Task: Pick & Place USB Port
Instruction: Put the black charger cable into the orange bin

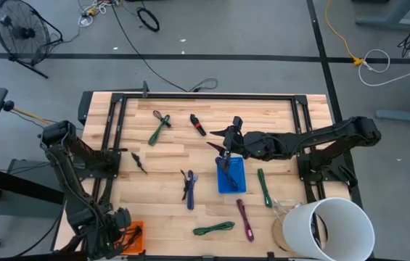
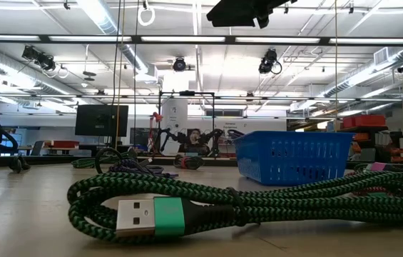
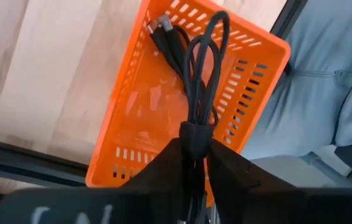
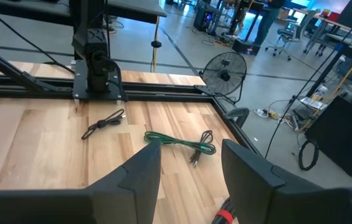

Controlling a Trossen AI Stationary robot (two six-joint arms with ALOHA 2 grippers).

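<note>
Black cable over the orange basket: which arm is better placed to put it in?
Left. The left gripper is shut on the black cable, which hangs directly over the orange basket. The right gripper is open and empty, above the blue basket mid-table.

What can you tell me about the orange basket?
The orange basket is a small rectangular tray that looks like plastic, with slotted walls. It sits on the wooden table's front left corner. The left gripper hangs above it, shut on a bundled black cable whose looped end dangles over the basket.
</note>
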